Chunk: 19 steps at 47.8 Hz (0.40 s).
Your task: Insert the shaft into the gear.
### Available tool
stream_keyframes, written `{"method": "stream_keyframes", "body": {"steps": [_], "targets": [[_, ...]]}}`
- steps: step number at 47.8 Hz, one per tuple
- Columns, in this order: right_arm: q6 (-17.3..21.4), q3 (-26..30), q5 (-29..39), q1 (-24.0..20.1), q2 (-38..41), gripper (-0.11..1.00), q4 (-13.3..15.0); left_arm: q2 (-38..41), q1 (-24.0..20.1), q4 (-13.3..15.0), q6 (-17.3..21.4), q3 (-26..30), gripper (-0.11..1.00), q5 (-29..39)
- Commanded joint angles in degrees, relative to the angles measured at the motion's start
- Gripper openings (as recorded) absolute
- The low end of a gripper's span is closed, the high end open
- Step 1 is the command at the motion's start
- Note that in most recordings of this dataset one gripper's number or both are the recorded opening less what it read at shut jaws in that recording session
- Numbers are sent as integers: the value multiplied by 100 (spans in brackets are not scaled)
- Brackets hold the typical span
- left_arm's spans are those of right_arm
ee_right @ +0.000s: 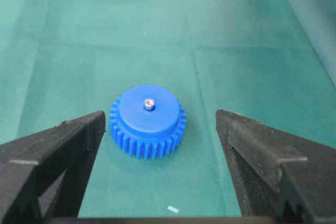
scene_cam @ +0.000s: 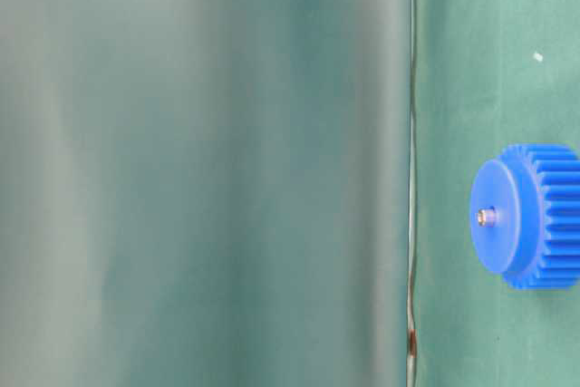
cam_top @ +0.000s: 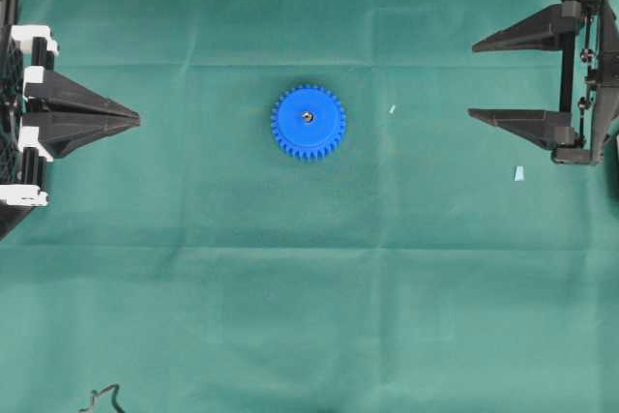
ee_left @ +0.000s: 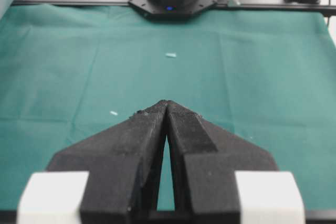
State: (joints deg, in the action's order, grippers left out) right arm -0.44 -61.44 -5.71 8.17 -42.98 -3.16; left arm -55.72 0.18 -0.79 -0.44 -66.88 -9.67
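Shaft (cam_top: 307,116) and gear (cam_top: 309,122) appear together at the centre of the overhead frame: the small silvery pin stands in the centre hole of the bright blue toothed gear, which lies flat on the green cloth (cam_top: 290,287). In the table-level view the shaft (scene_cam: 487,217) projects slightly from the gear's raised hub face (scene_cam: 526,217). In the right wrist view the gear (ee_right: 148,121) sits in the middle of the frame, with the pin's tip (ee_right: 149,104) showing at the hub centre.

Left gripper (cam_top: 135,120), at the left edge of the overhead frame, has its jaws pressed together to a point, with nothing between them; the left wrist view confirms the tips (ee_left: 167,103) meeting over bare cloth. Right gripper (cam_top: 473,80), at the right edge, has its jaws spread wide and empty; in the right wrist view its two fingers (ee_right: 58,153) flank the gear from the lower corners without touching it. Both grippers lie well apart from the gear.

Two pale-blue scraps rest on the cloth to the right of the gear: one (cam_top: 392,109) near the centre, another (cam_top: 519,173) in front of the right gripper's lower finger. A dark cable end (cam_top: 102,396) shows at the lower left edge.
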Motion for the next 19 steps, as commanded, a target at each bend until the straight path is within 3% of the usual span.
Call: {"method": "stream_keyframes", "body": {"steps": [1, 19], "targets": [[9, 62, -70, -9, 0, 91, -18, 26, 0, -9, 9, 167, 0, -18], [9, 62, -79, -9, 0, 91, -18, 26, -44, -18, 18, 167, 0, -26]]}}
